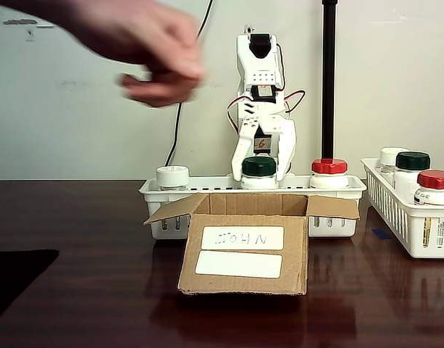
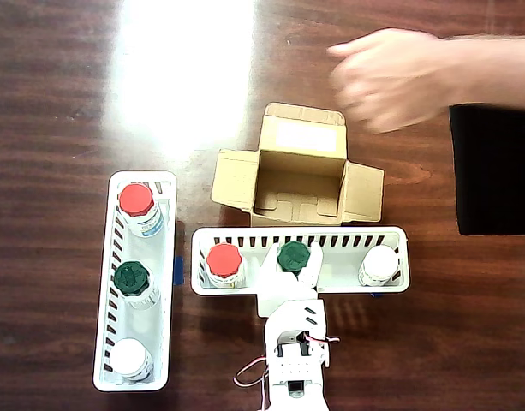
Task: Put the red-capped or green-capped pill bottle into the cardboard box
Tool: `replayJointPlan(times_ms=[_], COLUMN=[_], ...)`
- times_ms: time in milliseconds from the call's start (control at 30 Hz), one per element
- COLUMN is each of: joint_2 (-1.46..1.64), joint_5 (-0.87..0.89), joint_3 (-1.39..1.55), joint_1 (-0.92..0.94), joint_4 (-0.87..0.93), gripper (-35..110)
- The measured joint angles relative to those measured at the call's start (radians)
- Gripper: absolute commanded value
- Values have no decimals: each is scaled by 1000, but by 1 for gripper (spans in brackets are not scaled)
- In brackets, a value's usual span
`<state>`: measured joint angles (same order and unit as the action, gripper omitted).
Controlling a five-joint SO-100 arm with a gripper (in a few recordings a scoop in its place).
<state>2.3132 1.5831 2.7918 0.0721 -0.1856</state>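
Your fixed view sits low at table height, facing the cardboard box [image 1: 245, 249] front; your overhead view looks straight down. Both share the box, the baskets [image 2: 301, 274] and the arm [image 1: 260, 109]

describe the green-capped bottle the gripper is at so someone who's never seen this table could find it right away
Find the open cardboard box mid-table; directly behind it sits a long white slotted basket with three bottles. The green-capped bottle is the middle one, between the fingers of the white gripper. Its neighbours wear a red cap and a white cap.
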Motion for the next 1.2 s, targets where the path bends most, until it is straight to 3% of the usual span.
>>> replayJointPlan(times_ms=[67,100,233,1200], joint_2=[0,0,-14,57], joint_5=[-2,0,0,-109], joint_3=[0,0,-29,-561], joint_1=[-2,0,0,-54], joint_4=[0,0,12,650], gripper=[-6,-7,4,1])
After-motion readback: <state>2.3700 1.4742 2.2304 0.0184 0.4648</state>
